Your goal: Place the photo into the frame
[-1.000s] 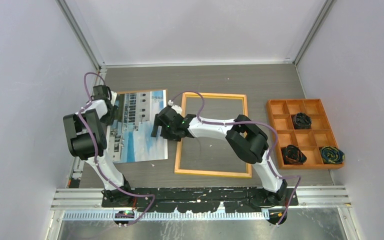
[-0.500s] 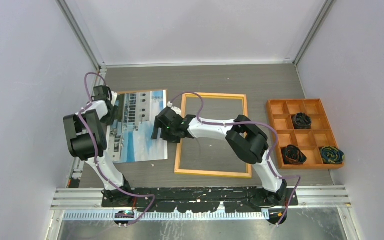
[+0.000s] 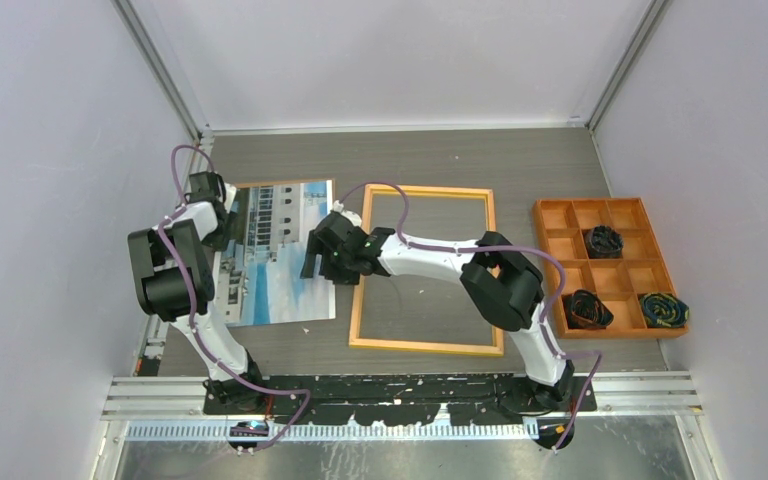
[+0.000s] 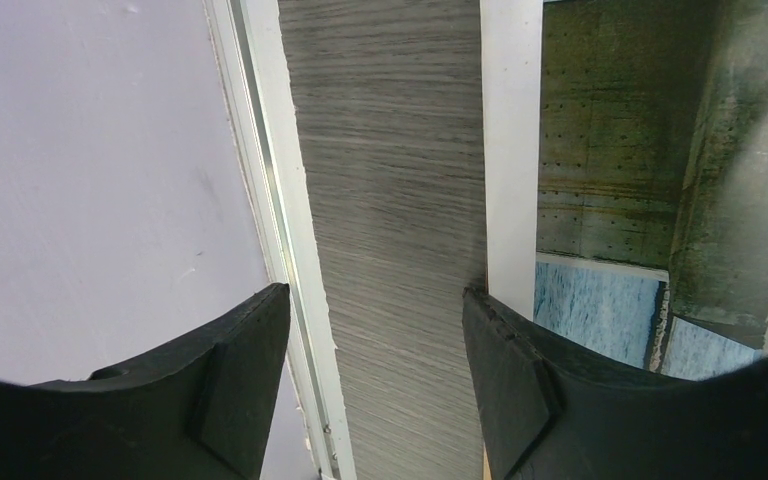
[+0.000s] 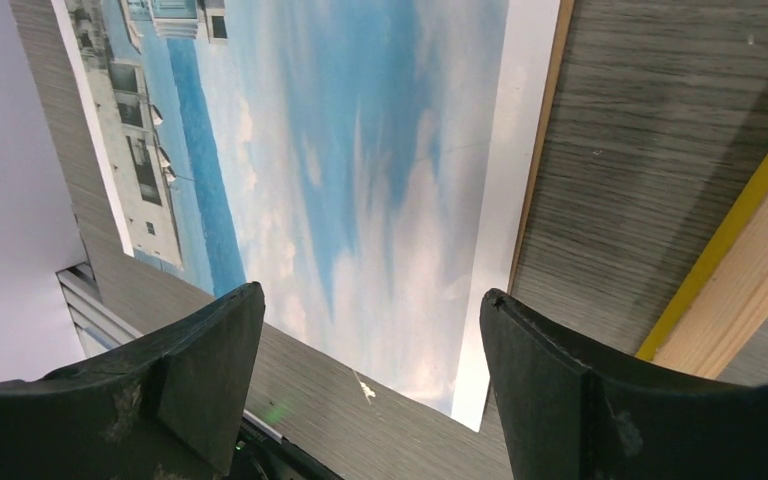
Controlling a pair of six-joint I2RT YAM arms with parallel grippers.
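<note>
The photo [image 3: 280, 255] lies face up on the table at the left, blue sky and grey-white buildings showing. The frame [image 3: 425, 347] lies flat just right of it, tan side up. In the right wrist view its edge [image 5: 760, 265] shows wood with a yellow strip. My left gripper [image 3: 222, 215] is open and empty over the photo's far left edge. In the left wrist view [image 4: 375, 370] its right finger is at the white border [image 4: 510, 150]. My right gripper [image 3: 312, 262] is open and empty above the photo's right edge [image 5: 360, 150], between photo and frame.
A thin brown edge [image 5: 535, 150] runs along the photo's right border. An orange compartment tray [image 3: 550, 275] at the right holds three dark coiled items [image 3: 603, 240]. The left wall and its metal rail [image 4: 270, 200] are close to my left gripper.
The right arm's elbow has shifted slightly to the right. Both grippers stay open in about the same places, and the photo and frame have not moved.
</note>
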